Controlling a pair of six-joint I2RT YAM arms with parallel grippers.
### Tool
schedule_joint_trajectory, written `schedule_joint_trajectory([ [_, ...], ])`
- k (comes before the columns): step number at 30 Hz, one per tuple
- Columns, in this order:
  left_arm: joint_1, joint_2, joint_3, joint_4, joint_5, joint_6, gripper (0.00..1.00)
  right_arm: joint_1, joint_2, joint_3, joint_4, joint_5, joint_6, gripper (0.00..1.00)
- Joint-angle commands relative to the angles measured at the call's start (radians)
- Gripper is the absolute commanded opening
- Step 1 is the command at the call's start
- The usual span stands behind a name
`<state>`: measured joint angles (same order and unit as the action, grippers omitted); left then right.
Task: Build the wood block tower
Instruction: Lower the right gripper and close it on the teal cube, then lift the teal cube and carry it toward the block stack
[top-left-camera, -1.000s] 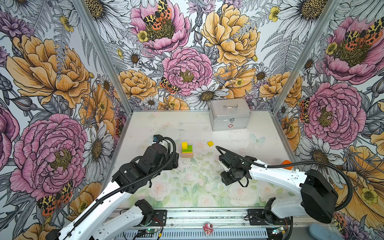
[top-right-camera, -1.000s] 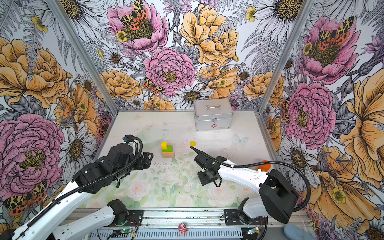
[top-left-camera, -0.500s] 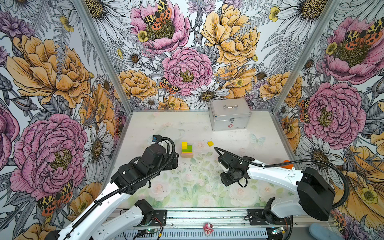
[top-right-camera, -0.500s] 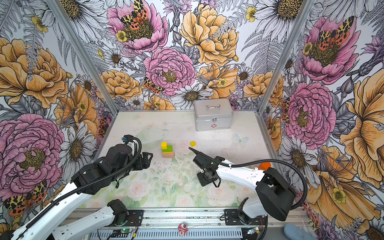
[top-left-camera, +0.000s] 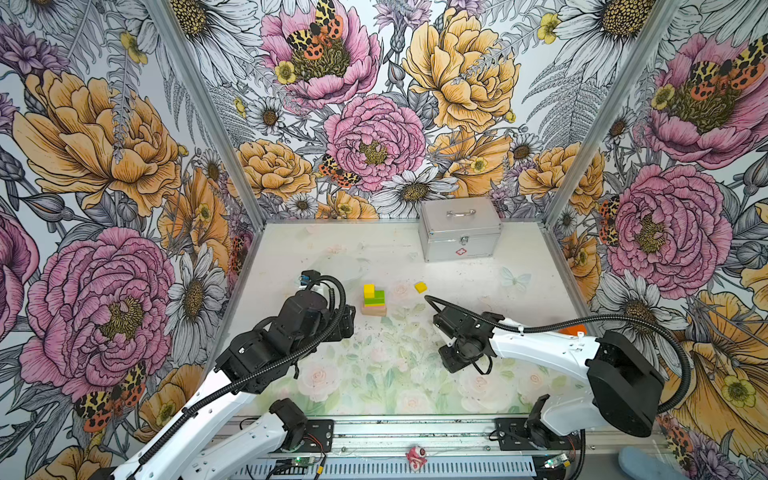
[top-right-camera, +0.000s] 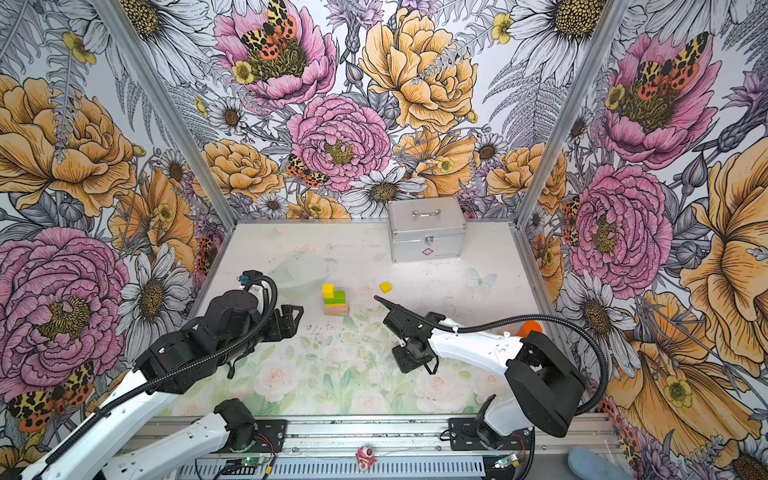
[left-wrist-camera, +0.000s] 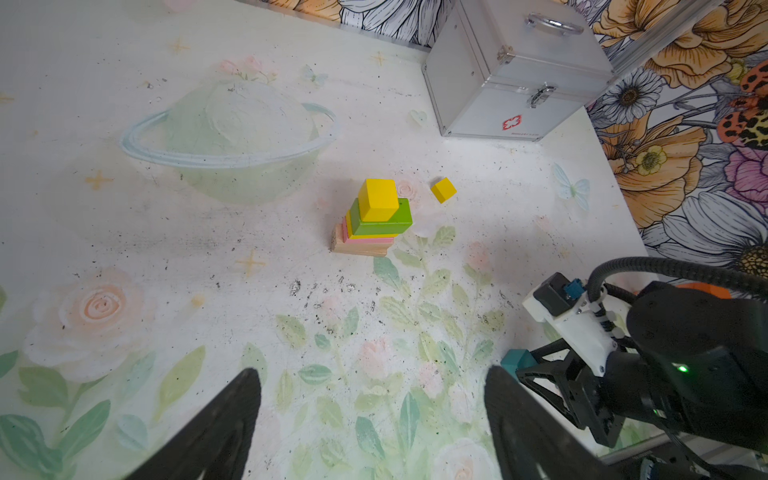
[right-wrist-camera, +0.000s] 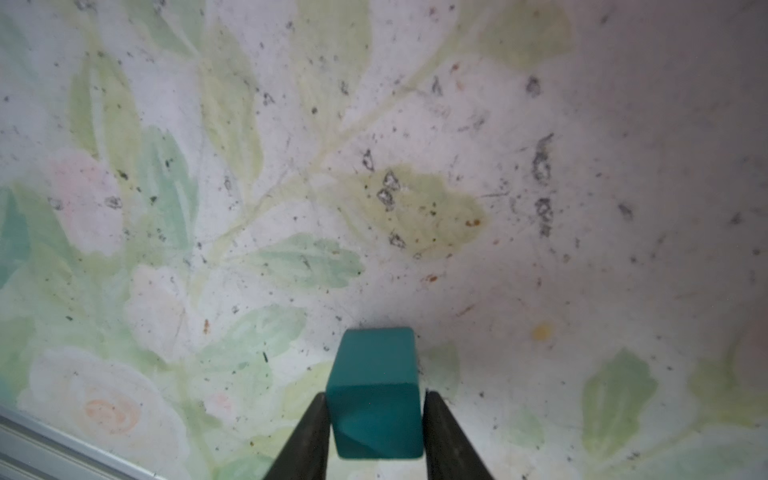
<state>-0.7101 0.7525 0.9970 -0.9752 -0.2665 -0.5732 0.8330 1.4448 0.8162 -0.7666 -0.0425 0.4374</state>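
Slippage worries me: my right claw (right-wrist-camera: 375, 394) pinches the teal cube (right-wrist-camera: 374, 370) only by its very tips, so the cube could twist free on lifting; my left claw (left-wrist-camera: 374, 415) gapes empty.

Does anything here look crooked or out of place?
The tower looks lopsided: its top yellow cube sits at one end of the green bar, not centred. A loose yellow cube lies on the table apart from it.
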Motion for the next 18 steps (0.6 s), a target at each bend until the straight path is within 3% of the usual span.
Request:
schedule_joint_trajectory([
  [1, 0.001, -0.018, 0.013, 0.009, 0.021, 0.014, 0.87, 0.007, 0.017, 0.044, -0.012, 0.032, -0.014, 0.36],
  [12, 0.004, -0.026, 0.009, -0.002, 0.018, 0.018, 0.88, 0.014, 0.008, 0.119, -0.069, 0.045, 0.017, 0.22],
  [18, 0.006, -0.054, -0.012, -0.008, 0.013, 0.017, 0.88, 0.018, 0.021, 0.238, -0.117, 0.027, -0.017, 0.21],
])
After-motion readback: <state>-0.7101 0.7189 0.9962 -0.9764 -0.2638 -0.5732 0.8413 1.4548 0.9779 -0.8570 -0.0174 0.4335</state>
